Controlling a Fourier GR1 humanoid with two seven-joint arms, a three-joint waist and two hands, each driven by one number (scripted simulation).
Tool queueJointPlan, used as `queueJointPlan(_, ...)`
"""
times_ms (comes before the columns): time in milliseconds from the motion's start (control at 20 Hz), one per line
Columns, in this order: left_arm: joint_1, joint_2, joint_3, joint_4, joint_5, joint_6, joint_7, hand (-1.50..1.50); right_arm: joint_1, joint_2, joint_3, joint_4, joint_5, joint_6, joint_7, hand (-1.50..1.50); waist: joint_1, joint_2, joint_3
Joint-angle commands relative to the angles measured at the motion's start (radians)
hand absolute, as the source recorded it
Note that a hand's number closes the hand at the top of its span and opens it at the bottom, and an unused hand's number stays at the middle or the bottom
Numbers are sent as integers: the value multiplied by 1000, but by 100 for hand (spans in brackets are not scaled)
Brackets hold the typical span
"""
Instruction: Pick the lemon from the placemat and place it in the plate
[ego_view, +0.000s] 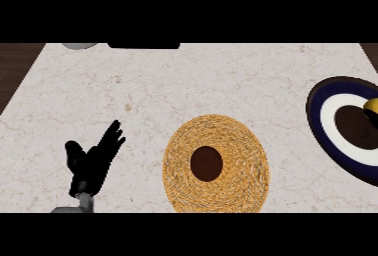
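Over at the right edge, I am seeing a bit of the yellow lemon (373, 105) sitting on the plate (325, 107), not on the woven placemat (215, 164), with something dark touching it that I cannot make out. My left hand (90, 161) is resting open and holding nothing, to the left of the placemat; I am not seeing my right hand.

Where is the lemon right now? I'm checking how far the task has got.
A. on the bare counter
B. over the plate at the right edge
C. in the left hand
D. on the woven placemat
B: a bit of the yellow lemon shows over the plate at the view's right edge; the woven placemat holds nothing, and the left hand is open and holds nothing.
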Motion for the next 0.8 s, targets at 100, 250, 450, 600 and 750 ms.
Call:
queueJointPlan(100, -31, -21, -1, 42, -19, 34, 27, 0, -51, 77, -175, 77, -173, 53, -378, -150, -9, 5, -1)
queueJointPlan(250, -19, -24, 3, 30, -11, 30, 22, 0, -92, 46, -274, 118, -269, 142, -450, -150, -10, 1, -3)
queueJointPlan(450, -9, -23, 7, 8, -22, 52, 58, 0, -16, 39, -372, 172, -367, 260, -562, -150, -24, -4, -6)
queueJointPlan(600, 8, 9, 17, -20, -1, 5, 60, 0, 19, -2, -375, 215, -406, 429, -554, -150, -24, -6, -6)
queueJointPlan(750, 26, -19, -7, -68, -21, 47, 106, 0, 130, -26, -384, 181, -442, 575, -554, -150, -31, -9, -7)
